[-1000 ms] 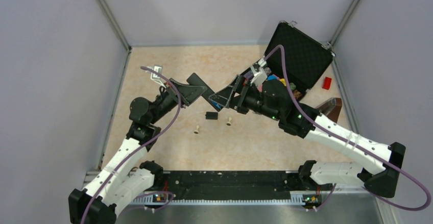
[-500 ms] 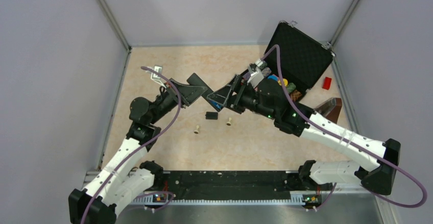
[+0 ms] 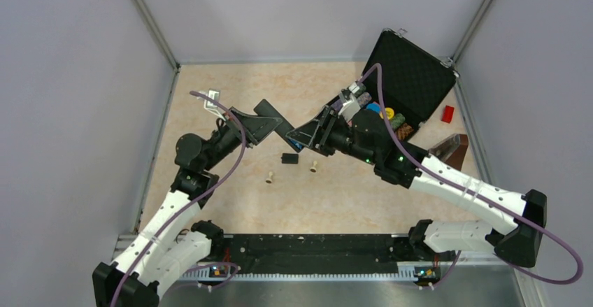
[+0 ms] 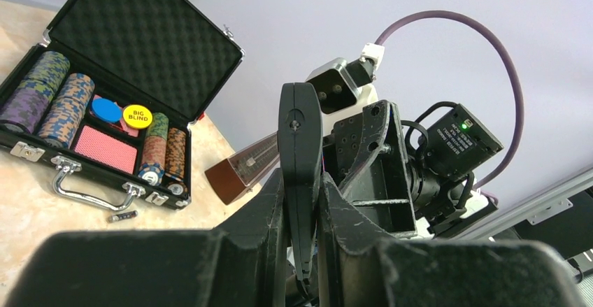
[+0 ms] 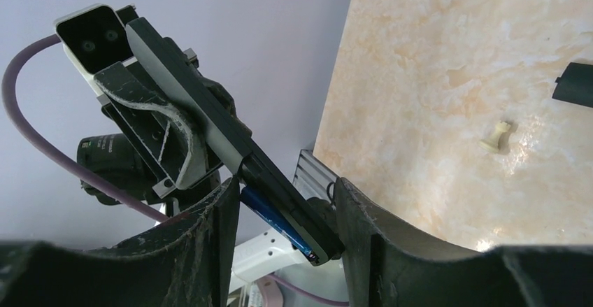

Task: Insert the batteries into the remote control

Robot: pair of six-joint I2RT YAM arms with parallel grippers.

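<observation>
left gripper [image 4: 302, 202] clamped on slim flat black remote [image 4: 299, 132], right gripper [image 5: 287, 189] jaws apart straddling its end, blue cylindrical battery [image 5: 269, 217] against its upper side

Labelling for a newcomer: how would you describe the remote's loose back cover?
On the table, find the remote control held mid-table and look toward the near edge. The back cover lies flat there: small, black, rectangular, unlike the two beige pegs beside it.
</observation>
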